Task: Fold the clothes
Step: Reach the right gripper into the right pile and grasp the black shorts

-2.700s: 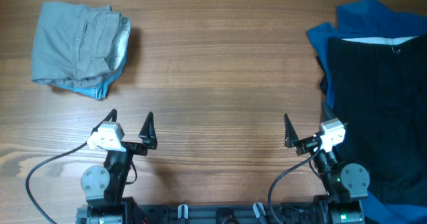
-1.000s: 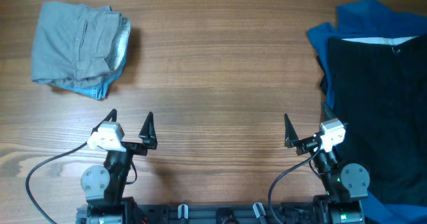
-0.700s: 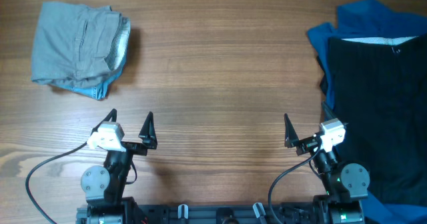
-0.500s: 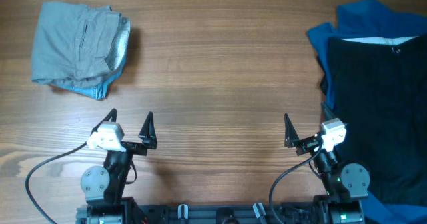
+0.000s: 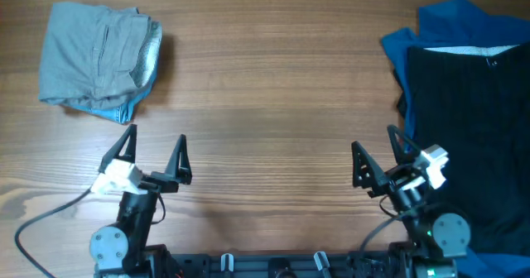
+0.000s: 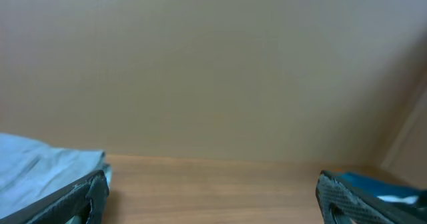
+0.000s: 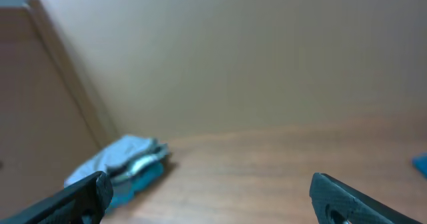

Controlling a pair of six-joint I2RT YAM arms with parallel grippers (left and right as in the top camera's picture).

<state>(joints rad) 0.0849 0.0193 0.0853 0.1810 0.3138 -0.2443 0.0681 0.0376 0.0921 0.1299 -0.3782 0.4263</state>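
Both jaws are spread, nothing gripped: left gripper [image 5: 154, 136] at 7 o'clock, right gripper [image 5: 373, 139] at 5. Folded grey garment [image 5: 98, 59] is parked at 10, presumably done. Unfolded blue-black pile [image 5: 468, 112] is kept at 3, nearest the right arm.

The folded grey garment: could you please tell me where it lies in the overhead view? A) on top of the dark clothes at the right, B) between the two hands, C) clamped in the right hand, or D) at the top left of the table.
D: the folded grey garment lies at the top left of the table, beyond the open left hand and across from the blue and black clothes.
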